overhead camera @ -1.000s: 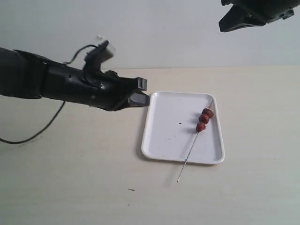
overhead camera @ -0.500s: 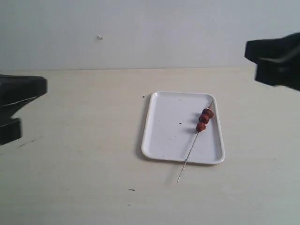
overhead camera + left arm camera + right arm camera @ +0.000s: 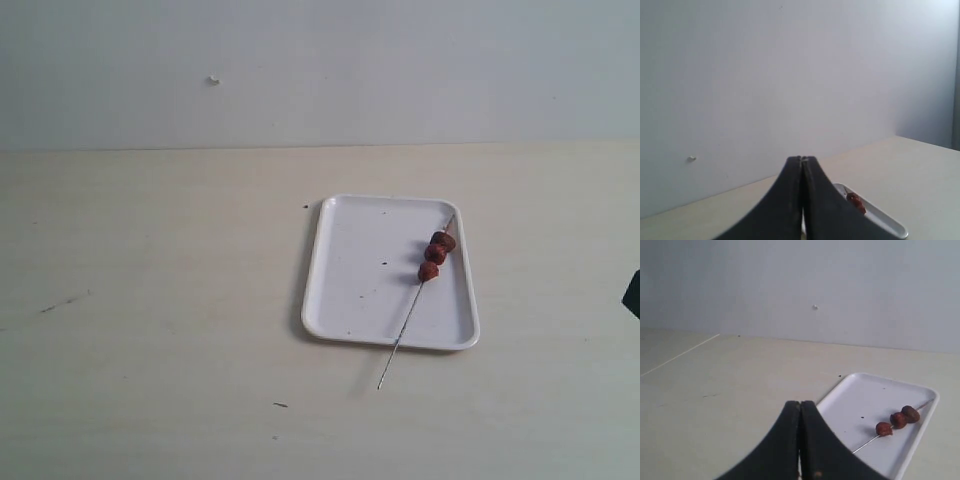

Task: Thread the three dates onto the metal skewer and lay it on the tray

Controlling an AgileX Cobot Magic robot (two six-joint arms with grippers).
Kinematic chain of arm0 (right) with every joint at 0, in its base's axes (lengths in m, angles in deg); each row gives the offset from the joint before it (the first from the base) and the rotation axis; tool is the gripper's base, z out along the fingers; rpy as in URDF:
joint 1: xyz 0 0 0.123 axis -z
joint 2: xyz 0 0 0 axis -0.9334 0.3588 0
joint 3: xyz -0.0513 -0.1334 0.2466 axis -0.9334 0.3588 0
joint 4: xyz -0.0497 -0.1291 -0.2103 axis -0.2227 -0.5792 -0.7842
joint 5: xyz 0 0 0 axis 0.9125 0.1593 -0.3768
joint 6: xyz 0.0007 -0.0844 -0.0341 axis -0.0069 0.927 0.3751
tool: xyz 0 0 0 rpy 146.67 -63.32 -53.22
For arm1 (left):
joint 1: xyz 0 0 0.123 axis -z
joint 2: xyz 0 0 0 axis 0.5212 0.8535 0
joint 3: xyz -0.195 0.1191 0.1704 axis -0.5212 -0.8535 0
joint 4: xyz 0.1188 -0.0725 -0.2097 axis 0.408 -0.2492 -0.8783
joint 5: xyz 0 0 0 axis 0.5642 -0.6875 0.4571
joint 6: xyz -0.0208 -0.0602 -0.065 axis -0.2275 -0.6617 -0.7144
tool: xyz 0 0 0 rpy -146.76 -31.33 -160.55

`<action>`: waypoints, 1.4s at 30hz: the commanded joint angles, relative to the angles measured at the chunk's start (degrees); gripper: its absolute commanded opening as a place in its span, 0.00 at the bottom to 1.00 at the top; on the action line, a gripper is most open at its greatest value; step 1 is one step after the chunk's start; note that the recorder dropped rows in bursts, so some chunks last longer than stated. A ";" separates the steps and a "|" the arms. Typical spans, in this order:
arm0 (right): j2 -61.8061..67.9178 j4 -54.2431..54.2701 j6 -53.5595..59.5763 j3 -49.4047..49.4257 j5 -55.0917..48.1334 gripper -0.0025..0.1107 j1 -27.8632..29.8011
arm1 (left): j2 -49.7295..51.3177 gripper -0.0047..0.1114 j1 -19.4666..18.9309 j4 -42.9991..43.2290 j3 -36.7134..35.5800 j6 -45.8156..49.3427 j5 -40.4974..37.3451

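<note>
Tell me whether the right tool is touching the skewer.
Apart: the right wrist view shows bare tray between the shut right tool and the skewer.

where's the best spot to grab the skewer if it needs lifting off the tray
Probably the bare stretch of the metal skewer that juts past the tray at its near rim, taken from above, pinching across the rod. It rests on the rim there, and the three dates crowd the far end.

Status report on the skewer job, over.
Left end effector shut, empty. Right end effector shut, empty. Three dates on skewer, lying across tray, tip overhanging the rim. Nothing in the way.
</note>
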 commanded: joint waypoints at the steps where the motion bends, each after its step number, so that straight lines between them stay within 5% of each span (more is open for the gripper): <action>1: -0.47 0.07 0.21 0.24 -0.41 0.02 -0.06 | -0.38 0.04 0.00 -0.55 -0.36 -0.53 0.27; 10: -0.47 0.17 0.21 0.24 -0.41 0.02 -0.06 | -0.43 0.04 0.00 0.21 -0.40 -5.44 -0.24; 13: -0.47 0.17 0.21 0.24 -0.41 0.02 -0.06 | -0.43 0.04 0.00 25.04 -0.40 -42.49 4.28; 14: -0.47 0.17 0.21 0.24 -0.41 0.02 -0.06 | 0.02 0.04 0.00 52.26 -0.52 -76.25 5.99; 15: -0.47 0.17 0.21 0.24 -0.41 0.02 -0.06 | 0.14 0.04 0.00 63.37 -0.52 -90.72 5.81; 16: -0.47 0.17 0.21 0.24 -0.41 0.02 -0.06 | 0.04 0.04 0.00 86.01 -1.18 -114.56 4.36; 18: -0.47 0.17 0.21 0.24 -0.41 0.02 -0.06 | -0.05 0.04 0.00 104.02 -2.92 -128.66 3.50; 23: -0.47 0.17 0.21 0.24 -0.41 0.02 -0.06 | -0.19 0.04 0.00 121.37 -6.15 -127.10 1.23; 28: -0.47 0.17 0.21 0.24 -0.41 0.02 -0.06 | -5.56 0.04 -6.18 121.20 -6.25 -127.10 -12.63; 32: -0.47 0.16 0.21 0.24 -0.57 0.02 -0.06 | -5.56 0.04 -10.87 121.45 -6.25 -127.10 -12.37; 42: -0.47 0.16 0.21 0.24 -0.68 0.02 -0.06 | -5.56 0.04 -11.35 121.45 -6.25 -127.10 -12.37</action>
